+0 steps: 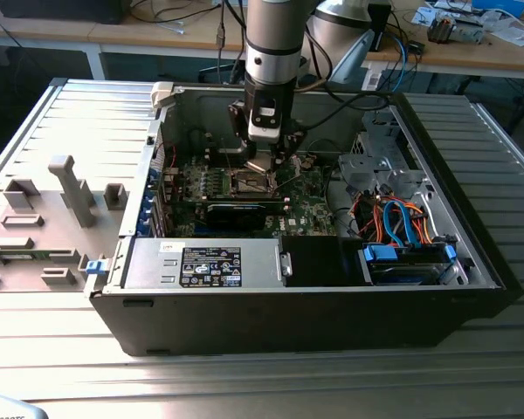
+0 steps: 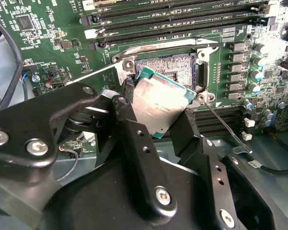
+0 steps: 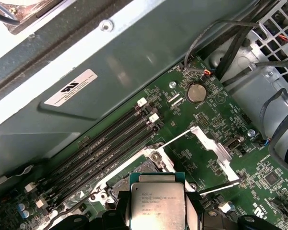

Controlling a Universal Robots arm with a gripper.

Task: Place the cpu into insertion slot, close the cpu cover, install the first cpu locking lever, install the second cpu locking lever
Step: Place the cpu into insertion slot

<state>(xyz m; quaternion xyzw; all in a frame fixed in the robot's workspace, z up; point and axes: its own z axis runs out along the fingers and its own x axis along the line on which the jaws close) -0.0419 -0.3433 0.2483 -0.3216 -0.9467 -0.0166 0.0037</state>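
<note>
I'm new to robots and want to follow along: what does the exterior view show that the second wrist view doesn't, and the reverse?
Exterior view: the whole computer case, the arm and the blue cables. Second wrist view: the cpu, tilted, gripped by the hand close to the open insertion slot. Both: the green board around that slot.

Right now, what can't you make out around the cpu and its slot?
Second wrist view: the insertion slot has its near half behind the cpu and the tool holding it.
First wrist view: the cpu has its near edge cut off by the picture's edge.
Both wrist views: cannot tell whether the cpu touches the insertion slot.
Exterior view: insertion slot too small, partly under the tool.
</note>
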